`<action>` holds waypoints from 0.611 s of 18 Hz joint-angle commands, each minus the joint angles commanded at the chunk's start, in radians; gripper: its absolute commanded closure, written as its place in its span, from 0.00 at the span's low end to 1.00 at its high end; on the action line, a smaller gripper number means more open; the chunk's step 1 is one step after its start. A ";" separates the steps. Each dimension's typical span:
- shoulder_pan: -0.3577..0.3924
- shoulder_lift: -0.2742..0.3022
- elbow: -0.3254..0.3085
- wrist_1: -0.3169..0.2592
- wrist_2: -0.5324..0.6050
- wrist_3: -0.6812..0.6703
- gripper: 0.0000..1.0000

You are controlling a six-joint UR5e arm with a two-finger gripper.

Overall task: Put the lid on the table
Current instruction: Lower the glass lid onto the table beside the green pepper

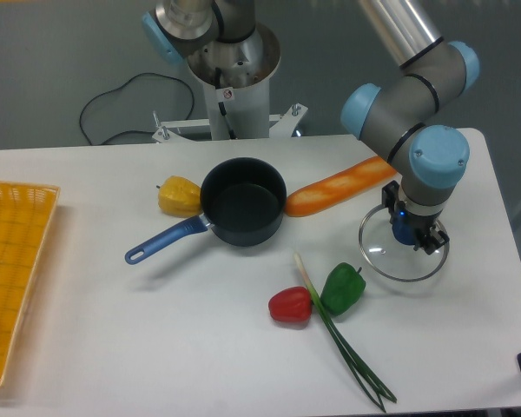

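Observation:
The lid (382, 258), a clear glass disc with a thin silver rim, lies flat at or just above the white table (139, 347), right of centre. My gripper (414, 234) points straight down over the lid's middle and the blue knob shows between its fingers. Its fingers look closed on the knob. I cannot tell whether the lid touches the tabletop. The dark blue saucepan (243, 205) stands open and lidless to the left, its blue handle (161, 242) pointing to the front left.
An orange bread loaf (339, 187) lies just behind the lid. A green pepper (342, 288), a red pepper (290, 305) and a green onion (347, 352) lie in front left of it. A yellow pepper (179, 195) sits by the saucepan. A yellow mesh tray (13, 261) is at the left edge.

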 joint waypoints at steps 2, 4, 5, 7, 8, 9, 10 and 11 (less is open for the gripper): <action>0.002 -0.011 -0.002 0.014 0.000 0.002 0.41; 0.003 -0.011 0.000 0.014 -0.002 0.012 0.41; 0.003 -0.015 0.000 0.014 -0.002 0.014 0.41; 0.002 -0.023 0.000 0.014 -0.002 0.014 0.41; 0.002 -0.028 -0.002 0.014 -0.002 0.012 0.41; 0.000 -0.032 -0.002 0.014 -0.002 0.012 0.41; -0.003 -0.038 -0.002 0.015 -0.002 0.012 0.41; -0.005 -0.041 -0.002 0.015 -0.002 0.012 0.41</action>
